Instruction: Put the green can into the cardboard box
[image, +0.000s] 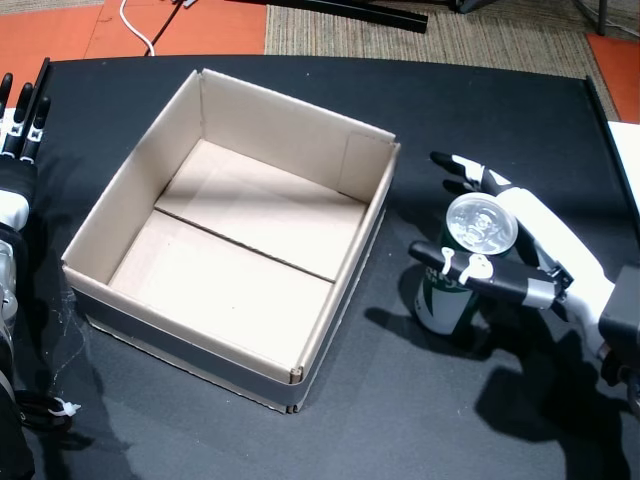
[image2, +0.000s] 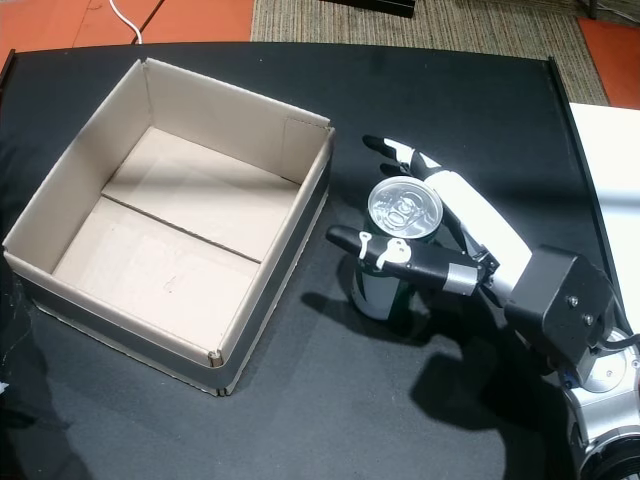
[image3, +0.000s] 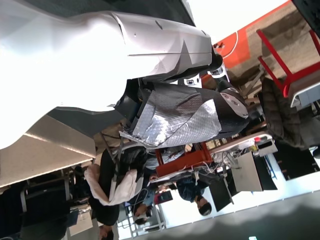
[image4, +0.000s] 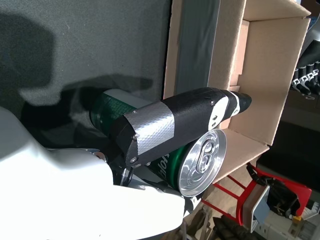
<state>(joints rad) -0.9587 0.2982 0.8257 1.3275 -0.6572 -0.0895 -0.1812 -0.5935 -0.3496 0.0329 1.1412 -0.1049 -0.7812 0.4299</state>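
The green can (image: 440, 300) with a silver top stands upright on the black table (image: 420, 420), just right of the open cardboard box (image: 290, 112), which holds nothing. My right hand (image: 540, 240) reaches around the can from the right. Its thumb lies across the can's near side and its fingers stretch straight past the far side, uncurled. Both head views show this; the can (image2: 404, 208), hand (image2: 470, 230) and box (image2: 230, 100) match. In the right wrist view the taped thumb (image4: 175, 125) rests on the can (image4: 202, 160). My left hand (image: 20, 130) lies at the table's left edge, fingers straight.
A white sheet (image: 628, 160) lies at the table's right edge. Beyond the far edge are orange floor, carpet and a white cable (image: 135, 25). The left wrist view shows white arm shell (image3: 75, 55), my left hand's taped thumb, part of the box and a room with seated people.
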